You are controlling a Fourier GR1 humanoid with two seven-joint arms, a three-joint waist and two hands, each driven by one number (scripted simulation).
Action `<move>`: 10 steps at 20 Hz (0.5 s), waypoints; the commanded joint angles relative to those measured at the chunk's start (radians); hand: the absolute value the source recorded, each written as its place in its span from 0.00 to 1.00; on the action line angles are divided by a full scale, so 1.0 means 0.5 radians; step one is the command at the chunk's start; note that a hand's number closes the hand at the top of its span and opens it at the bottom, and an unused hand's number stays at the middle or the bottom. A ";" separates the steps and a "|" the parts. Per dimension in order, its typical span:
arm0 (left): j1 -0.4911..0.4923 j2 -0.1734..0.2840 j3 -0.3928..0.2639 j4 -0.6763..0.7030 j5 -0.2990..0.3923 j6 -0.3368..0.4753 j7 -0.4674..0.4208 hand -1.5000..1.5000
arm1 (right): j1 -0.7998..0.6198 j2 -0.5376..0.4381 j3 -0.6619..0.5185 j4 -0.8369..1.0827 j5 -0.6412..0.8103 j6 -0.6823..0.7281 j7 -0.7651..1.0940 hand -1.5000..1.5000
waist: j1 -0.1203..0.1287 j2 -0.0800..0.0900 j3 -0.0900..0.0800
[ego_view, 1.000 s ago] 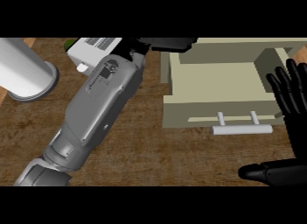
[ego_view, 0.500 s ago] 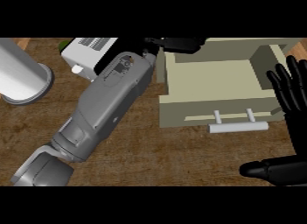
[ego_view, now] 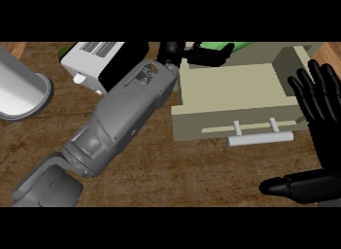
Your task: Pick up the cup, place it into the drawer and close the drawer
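Note:
The green cup shows at the top of the head view, above the far edge of the open beige drawer. My left hand has its fingers curled round the cup and hides most of it. The grey left forearm runs up to it from the lower left. The drawer's inside looks bare, and its white handle faces me. At the right edge, beside the drawer, my right hand stands open, fingers up, thumb low.
A white box-shaped appliance stands at the top left beside my left forearm, with a bit of green at its left. A large white cylinder lies at the far left. Brown wooden counter spreads in front of the drawer.
My left hand has moved right, toward the drawer's far edge, and the green cup now shows in its fingers. The right hand has stayed in place.

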 commanded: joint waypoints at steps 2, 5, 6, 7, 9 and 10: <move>-0.059 0.000 -0.189 0.113 0.028 0.067 0.038 1.00 | -0.043 -0.009 0.005 0.018 -0.032 0.023 0.014 0.00 | -0.042 0.011 0.001; -0.008 0.000 -0.301 0.118 0.032 0.109 0.032 0.00 | -0.012 0.028 0.025 0.024 -0.044 0.041 -0.071 0.00 | -0.085 0.024 0.003; -0.043 0.000 -0.361 0.090 0.037 0.156 0.144 0.00 | -0.016 0.003 0.029 0.049 -0.019 0.057 -0.066 0.00 | -0.058 0.011 0.003; -0.033 0.000 -0.344 0.137 0.050 0.128 0.108 0.00 | -0.104 -0.015 -0.017 0.010 -0.073 0.029 0.007 0.00 | -0.068 0.019 0.001; 0.039 0.000 -0.421 0.023 0.088 0.192 0.068 0.00 | -0.025 0.025 0.057 -0.036 -0.033 0.019 0.019 0.00 | -0.059 0.008 0.000; -0.025 0.000 -0.368 0.018 0.146 0.205 0.106 0.00 | -0.068 0.028 -0.002 0.016 -0.091 0.024 -0.025 0.00 | -0.051 0.011 0.001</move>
